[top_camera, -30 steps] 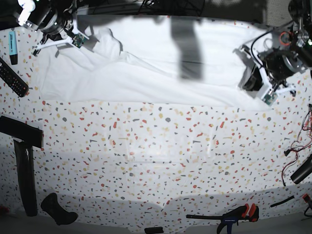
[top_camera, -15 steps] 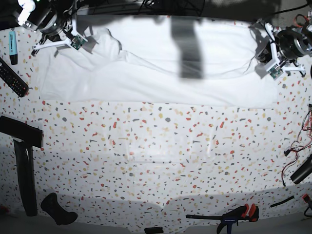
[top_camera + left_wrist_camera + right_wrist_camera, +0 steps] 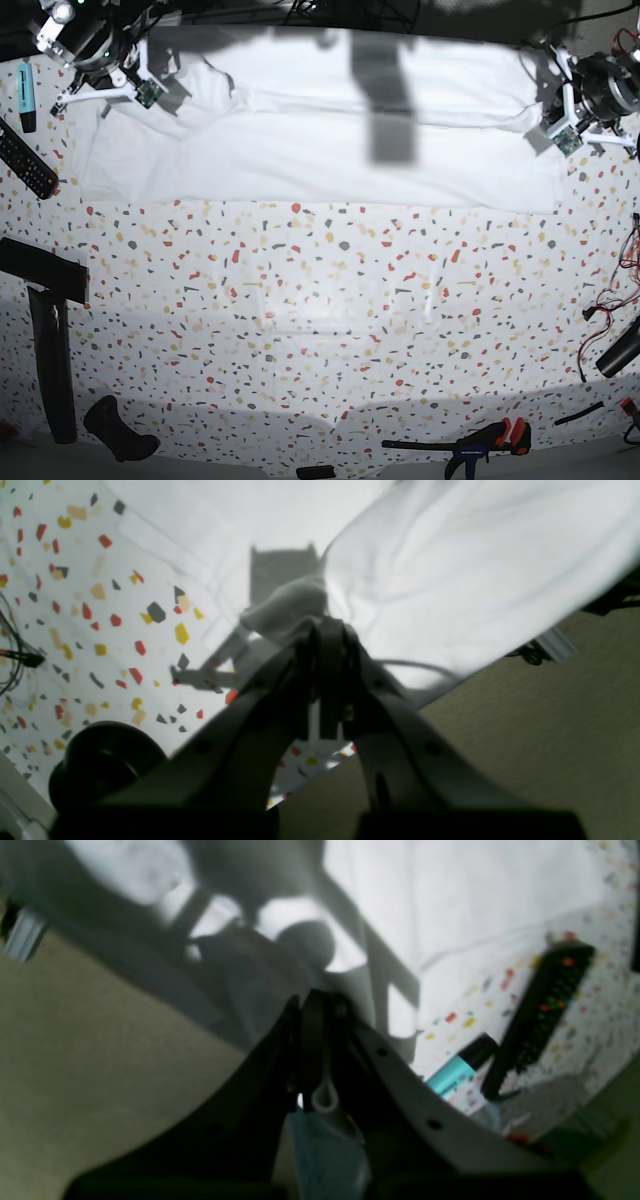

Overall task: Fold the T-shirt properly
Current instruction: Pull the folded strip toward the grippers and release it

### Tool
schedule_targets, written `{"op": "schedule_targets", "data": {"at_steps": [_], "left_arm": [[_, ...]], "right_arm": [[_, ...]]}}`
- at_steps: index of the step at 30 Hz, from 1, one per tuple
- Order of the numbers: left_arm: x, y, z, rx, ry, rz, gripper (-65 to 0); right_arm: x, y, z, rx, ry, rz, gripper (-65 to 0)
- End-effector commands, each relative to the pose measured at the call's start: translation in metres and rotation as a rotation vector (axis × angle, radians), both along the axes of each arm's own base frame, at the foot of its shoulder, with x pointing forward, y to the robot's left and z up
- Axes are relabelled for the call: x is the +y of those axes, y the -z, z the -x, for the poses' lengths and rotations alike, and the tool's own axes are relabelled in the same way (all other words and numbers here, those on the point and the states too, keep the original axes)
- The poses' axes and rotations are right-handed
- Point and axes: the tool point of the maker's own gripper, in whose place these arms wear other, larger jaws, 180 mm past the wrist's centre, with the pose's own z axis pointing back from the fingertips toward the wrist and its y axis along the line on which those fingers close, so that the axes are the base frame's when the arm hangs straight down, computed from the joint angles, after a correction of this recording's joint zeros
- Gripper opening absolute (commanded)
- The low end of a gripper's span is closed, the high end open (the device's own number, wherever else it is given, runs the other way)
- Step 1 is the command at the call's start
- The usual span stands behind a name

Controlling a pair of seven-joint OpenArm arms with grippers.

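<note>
The T-shirt (image 3: 330,140) lay at the far end of the speckled table (image 3: 320,320), spread out in a long white band from one side to the other. The left gripper (image 3: 320,630) was at the shirt's corner on the right side of the base view. Its two fingers were pressed tight together, with a little bunch of white cloth pinched between them. The right gripper (image 3: 312,1005) was at the other far corner, near the blue marker (image 3: 452,1070) and the black remote (image 3: 540,1010). Its fingers looked closed too, but that picture was dark and blurry, so I cannot tell if it had cloth in its grip.

A second before, the left arm was over the shirt, closer to its near edge. Then it went over to the far corner, already holding the cloth. The right arm also moved a bit to the left. The shirt changed as well. The big slanted wrinkle across its middle was nearly gone, and the cloth looked flatter and more stretched.

That probably means the arms were pulling the shirt straight by its corners. A flat shirt is easier to fold, so this looked like an early step, with the real folding not yet done.
</note>
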Motion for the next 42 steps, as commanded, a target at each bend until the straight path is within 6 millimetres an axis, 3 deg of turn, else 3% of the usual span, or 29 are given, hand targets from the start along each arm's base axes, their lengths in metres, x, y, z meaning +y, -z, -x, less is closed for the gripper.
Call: {"op": "schedule_targets", "data": {"at_steps": [1,10,18,19,20,22,23,25,30,33,38,42], "left_arm": [[0.002,-0.007,-0.004,-0.021,0.012,-0.012,-65.0],[0.03,0.005,0.02,0.127,-0.028,-0.164,-65.0],[0.026,0.004,0.016,0.105,-0.026,-0.142,-65.0],[0.024,0.003,0.014,0.097,-0.024,-0.134,-65.0],[0.023,0.003,0.013,0.088,-0.021,-0.125,-62.0],[0.021,0.002,0.012,0.081,-0.02,-0.117,-46.3],[0.023,0.002,0.011,0.079,-0.034,-0.118,-39.4],[0.031,0.001,0.007,0.062,-0.128,-0.129,-32.2],[0.078,-0.012,-0.009,-0.057,-0.285,-0.342,-31.9],[0.091,-0.026,-0.025,-0.177,-0.341,-0.394,-31.9],[0.078,-0.038,-0.046,-0.308,-0.326,-0.312,-31.9],[0.051,-0.038,-0.054,-0.315,-0.327,-0.127,-31.9]], "right_arm": [[-0.005,-0.006,-0.002,-0.016,0.004,0.026,-65.0],[-0.006,-0.007,-0.003,-0.026,0.022,0.024,-65.0],[0.008,-0.002,0.002,0.002,0.029,-0.064,-64.9],[0.012,-0.001,0.003,0.009,0.03,-0.086,-58.0],[0.016,0.0,0.003,0.012,0.03,-0.112,-50.9],[0.023,0.0,0.001,-0.001,0.021,-0.147,-39.1],[0.024,-0.001,-0.001,-0.008,0.018,-0.152,-35.1],[0.025,-0.001,-0.001,-0.01,0.017,-0.156,-33.3],[0.051,-0.008,-0.009,-0.059,-0.024,-0.289,-33.3],[0.078,-0.026,-0.015,-0.102,-0.082,-0.393,-33.3],[0.105,-0.048,-0.03,-0.171,-0.12,-0.52,-33.3],[0.107,-0.06,-0.053,-0.261,-0.109,-0.529,-33.3]]}}
